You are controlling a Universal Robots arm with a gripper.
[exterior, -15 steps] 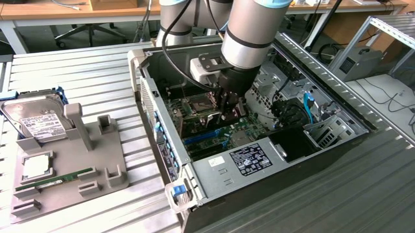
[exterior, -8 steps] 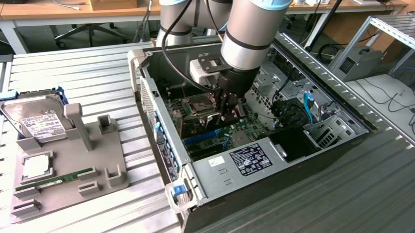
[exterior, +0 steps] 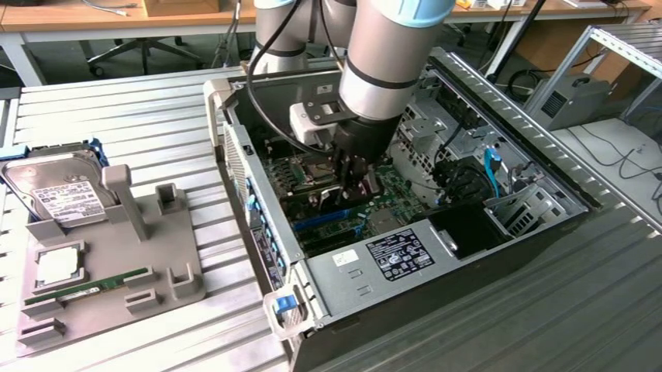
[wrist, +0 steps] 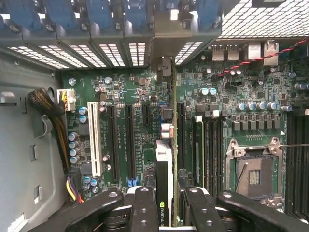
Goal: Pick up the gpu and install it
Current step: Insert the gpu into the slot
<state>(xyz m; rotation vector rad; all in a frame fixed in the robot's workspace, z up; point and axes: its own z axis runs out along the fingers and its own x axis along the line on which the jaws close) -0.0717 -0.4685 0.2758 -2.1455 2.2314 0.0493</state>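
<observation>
Wide view first: the slatted metal table (exterior: 135, 116) carries an open computer case (exterior: 232, 147) lying on its side, and the arm (exterior: 388, 54) plunges straight down into it. Off at the exterior view's left sits a grey fixture tray (exterior: 155, 256), and propped in it is the silver hard drive (exterior: 62, 198) with its white label. Inside the case, the power supply (exterior: 362, 271) lies along the near wall. Down to the wrist camera, and the green motherboard (wrist: 120, 87) spreads out below. And here's the one that matters: the gpu (wrist: 164, 159) stands edge-on, upright over the board, just beside the long black expansion slots (wrist: 121, 140) and between them and the CPU socket (wrist: 253, 176). Its far end points at the vented rear wall (wrist: 96, 53). Whether it is seated in a slot, I can't tell from here. The gripper (wrist: 168, 193) is clamped on that card, black fingers (wrist: 144, 208) pressed in on either side of it. Back on the tray, the small green memory stick (exterior: 88, 288) stands on its long edge, well apart from the action.
</observation>
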